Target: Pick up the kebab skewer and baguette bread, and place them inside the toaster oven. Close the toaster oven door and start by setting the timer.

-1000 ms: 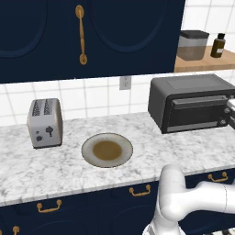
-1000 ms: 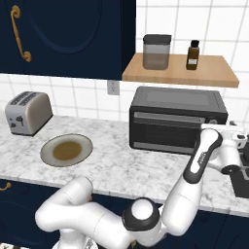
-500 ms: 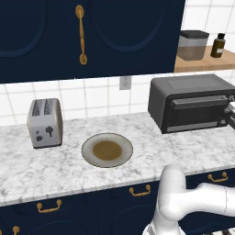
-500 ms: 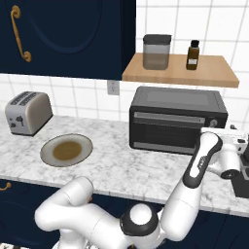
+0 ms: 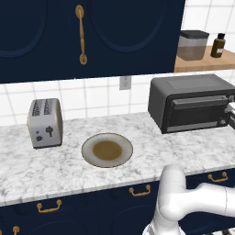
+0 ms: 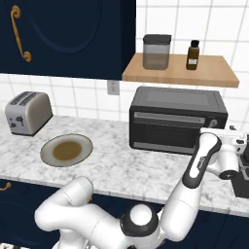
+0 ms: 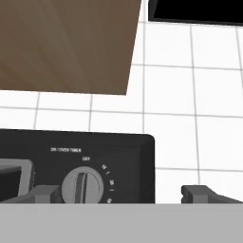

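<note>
Toaster oven [image 6: 177, 119] on the counter, its door [image 6: 168, 130] shut. Skewer and bread not on the counter; likely inside. Gripper [image 7: 122, 194], fingers spread wide, empty, facing the timer knob [image 7: 83, 186]. Timer remains unset.

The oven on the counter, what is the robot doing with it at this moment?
The arm has its gripper up at the right end of the oven, jaws open and holding nothing. The hand view looks straight at the timer knob on the control panel. The oven door is shut. The plate on the counter has no food on it, and the toaster stands further left.
</note>
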Robot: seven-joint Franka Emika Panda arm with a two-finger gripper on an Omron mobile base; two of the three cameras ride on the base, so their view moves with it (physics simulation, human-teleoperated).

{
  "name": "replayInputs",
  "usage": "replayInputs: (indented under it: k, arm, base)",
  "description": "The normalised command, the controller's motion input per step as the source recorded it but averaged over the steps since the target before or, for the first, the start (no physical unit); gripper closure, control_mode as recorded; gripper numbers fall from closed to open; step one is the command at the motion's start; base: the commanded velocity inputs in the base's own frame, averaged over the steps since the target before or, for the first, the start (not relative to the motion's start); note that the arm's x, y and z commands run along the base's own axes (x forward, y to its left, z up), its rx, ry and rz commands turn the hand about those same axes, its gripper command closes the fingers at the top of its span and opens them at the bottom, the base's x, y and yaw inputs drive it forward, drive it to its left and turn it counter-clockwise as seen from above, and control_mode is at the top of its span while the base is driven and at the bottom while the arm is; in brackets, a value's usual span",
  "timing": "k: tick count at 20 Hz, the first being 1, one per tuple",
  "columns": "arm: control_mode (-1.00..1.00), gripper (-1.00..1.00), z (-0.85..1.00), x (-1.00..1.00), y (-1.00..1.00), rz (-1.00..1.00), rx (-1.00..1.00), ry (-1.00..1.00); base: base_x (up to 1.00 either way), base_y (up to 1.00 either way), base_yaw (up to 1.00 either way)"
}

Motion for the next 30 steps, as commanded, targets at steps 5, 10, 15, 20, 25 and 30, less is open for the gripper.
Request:
replayInputs:
  k: [5, 10, 15, 20, 25, 30]
  arm:
    - [-1.00, -1.00, 0.15, 0.01, 0.00, 0.00, 0.00, 0.00]
    - [-1.00, -1.00, 0.00, 0.09, 0.00, 0.00, 0.00, 0.00]
    - [-1.00, -1.00, 0.00, 0.09, 0.00, 0.00, 0.00, 0.00]
    - [-1.00, -1.00, 0.00, 0.13, 0.00, 0.00, 0.00, 0.00]
    - [-1.00, -1.00, -0.03, 0.05, 0.00, 0.00, 0.00, 0.00]
    - [-1.00, -1.00, -0.08, 0.04, 0.00, -0.02, 0.00, 0.00]
  base:
    - [0.00, 0.00, 0.00]
    - [0.00, 0.00, 0.00]
    - [0.00, 0.00, 0.00]
    - [0.00, 0.00, 0.00]
    - [0.00, 0.00, 0.00]
    - [0.00, 0.00, 0.00]
